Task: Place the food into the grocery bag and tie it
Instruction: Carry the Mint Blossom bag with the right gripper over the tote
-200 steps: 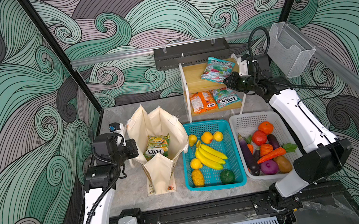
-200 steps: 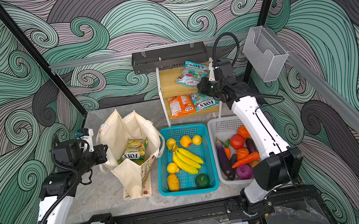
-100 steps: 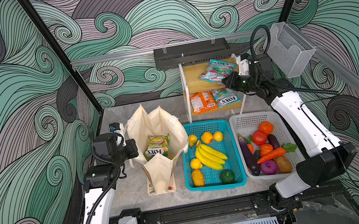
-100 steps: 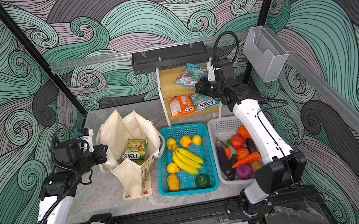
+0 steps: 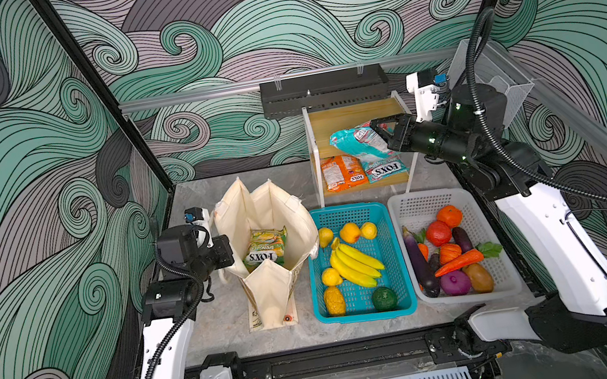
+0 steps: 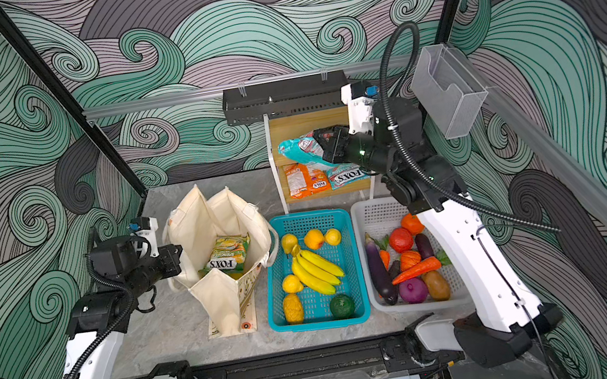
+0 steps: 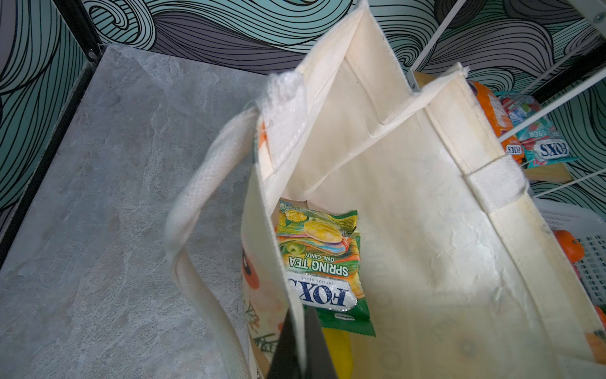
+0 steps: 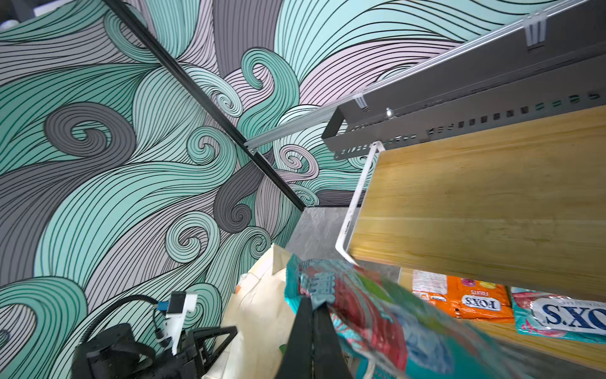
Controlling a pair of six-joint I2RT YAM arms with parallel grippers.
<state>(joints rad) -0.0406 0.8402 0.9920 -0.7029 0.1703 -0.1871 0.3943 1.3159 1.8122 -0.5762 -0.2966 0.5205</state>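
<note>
Grey stone bench (image 5: 217,332). Standing on it, left to right: cream bag (image 5: 256,215), upright, mouth open; teal basket (image 5: 347,210) against bag's side; white basket (image 5: 425,198) just beside teal one. Behind baskets: white-framed wooden shelf (image 5: 352,114), feet on bench. Lower board (image 5: 397,181): orange packet (image 5: 341,173), teal packet (image 5: 385,170), flat, touching.

The black right gripper (image 5: 376,131) has a teal-and-red packet (image 5: 353,143) in its claw. Below the claw, an orange packet (image 5: 341,173) and a teal FOX'S packet (image 5: 385,171) lie on the pale yellow wooden shelf (image 5: 348,117). At the black left gripper (image 5: 225,255) claw is the cream grocery bag (image 5: 255,211). Inside it is a green-and-yellow packet (image 5: 265,248). The walls (image 5: 263,16) swirl teal, grey and lilac, black-lined.
</note>
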